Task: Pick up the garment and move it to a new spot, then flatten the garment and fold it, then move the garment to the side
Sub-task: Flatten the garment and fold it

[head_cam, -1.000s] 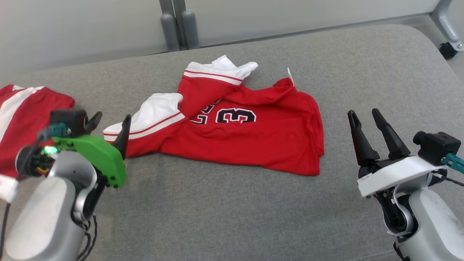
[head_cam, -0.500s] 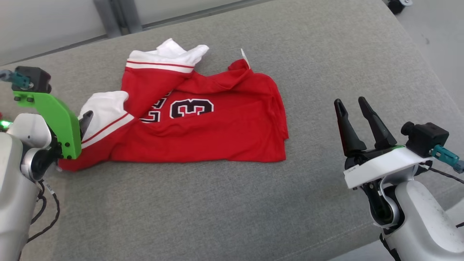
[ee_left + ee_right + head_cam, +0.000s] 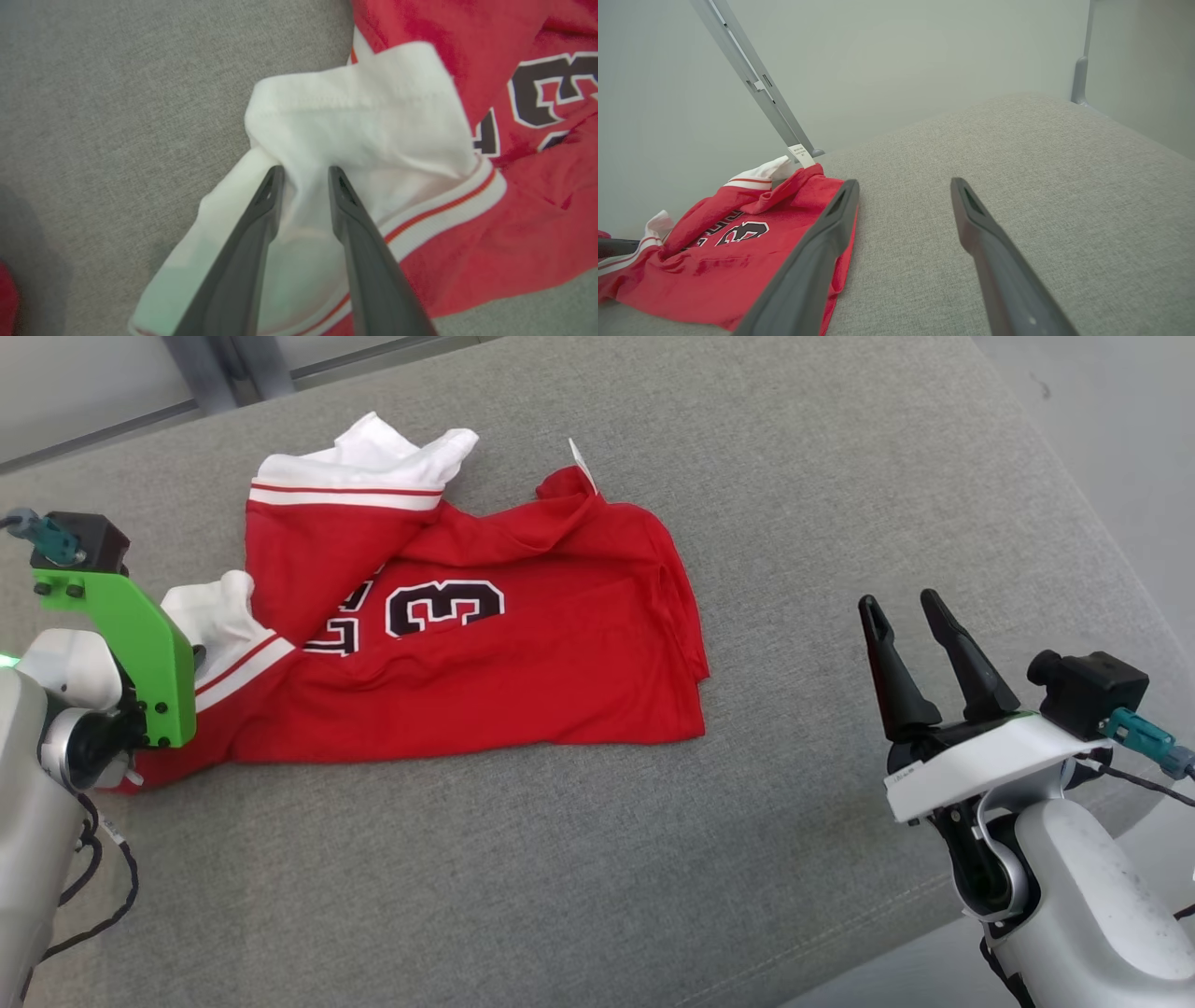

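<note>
- Left gripper [image 3: 302, 170] has its two dark fingers drawn in to a narrow gap, tips pressed down into the white sleeve [image 3: 364, 126] with a puckered fold of cloth between them; whether that fold is truly pinched, I cannot tell.
- Right gripper [image 3: 899, 602] hangs above the bare surface with its fingers spread wide and nothing between them, well apart from the garment's right edge.
- Grey cushioned surface [image 3: 597, 859] carries everything, with a pale wall and grey posts behind it.
- Red garment [image 3: 485, 709] lies rumpled on the left half of the surface, partly folded over itself, near the far edge.
- Green bracket [image 3: 131, 625] on the left wrist stands just over the garment's left end.
- Second white-cuffed sleeve [image 3: 373, 457] is bunched at the garment's far side.
- Black, white-edged number [image 3: 443, 607] shows on the red cloth.
- Small white tag [image 3: 581, 462] sticks up at the far edge.
</note>
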You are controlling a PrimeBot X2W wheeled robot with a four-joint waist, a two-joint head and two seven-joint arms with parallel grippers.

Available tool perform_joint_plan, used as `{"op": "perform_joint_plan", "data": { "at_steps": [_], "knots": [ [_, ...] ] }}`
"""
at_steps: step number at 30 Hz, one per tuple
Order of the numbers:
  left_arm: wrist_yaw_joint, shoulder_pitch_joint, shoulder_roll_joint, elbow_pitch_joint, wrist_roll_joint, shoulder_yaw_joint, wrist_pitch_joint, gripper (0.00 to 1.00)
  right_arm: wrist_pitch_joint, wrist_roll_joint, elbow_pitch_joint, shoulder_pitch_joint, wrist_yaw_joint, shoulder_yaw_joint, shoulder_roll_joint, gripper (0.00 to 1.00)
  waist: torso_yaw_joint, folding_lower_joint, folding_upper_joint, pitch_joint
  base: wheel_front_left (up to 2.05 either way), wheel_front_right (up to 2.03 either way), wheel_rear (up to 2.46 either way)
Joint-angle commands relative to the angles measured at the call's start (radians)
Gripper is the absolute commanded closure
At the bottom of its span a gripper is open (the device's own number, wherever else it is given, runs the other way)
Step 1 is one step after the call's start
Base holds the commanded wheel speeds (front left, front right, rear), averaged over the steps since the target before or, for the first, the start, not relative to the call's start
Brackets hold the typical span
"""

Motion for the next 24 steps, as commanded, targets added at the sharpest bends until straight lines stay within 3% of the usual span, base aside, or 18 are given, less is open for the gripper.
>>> {"op": "perform_joint_plan", "data": {
  "at_steps": [1, 15, 21, 24],
  "knots": [
    [-0.002, -0.008, 0.007, -0.006, -0.014, -0.018, 0.001, 1.00, -0.003, -0.006, 0.005, 0.004, -0.001, 0.001, -0.001, 0.00, 0.020, 0.0000, -0.0001, -0.017, 0.00, 0.00, 0.00],
    [-0.002, 0.027, 0.048, -0.170, -0.121, -0.167, -0.129, 1.00, 0.022, -0.026, 0.007, 0.077, -0.001, -0.029, -0.015, 0.00, 0.181, 0.0000, -0.0001, -0.158, 0.00, 0.00, 0.00],
    [-0.002, 0.126, 0.122, -0.321, -0.181, -0.191, -0.131, 1.00, 0.044, -0.038, -0.011, 0.124, -0.001, -0.063, -0.016, 0.00, 0.268, 0.0000, -0.0001, -0.206, 0.00, 0.00, 0.00],
    [0.022, 0.201, 0.148, -0.405, -0.215, -0.179, -0.143, 1.00, 0.056, -0.048, -0.027, 0.141, -0.001, -0.082, -0.015, 0.00, 0.301, 0.0000, -0.0001, -0.219, 0.00, 0.00, 0.00]
  ]
}}
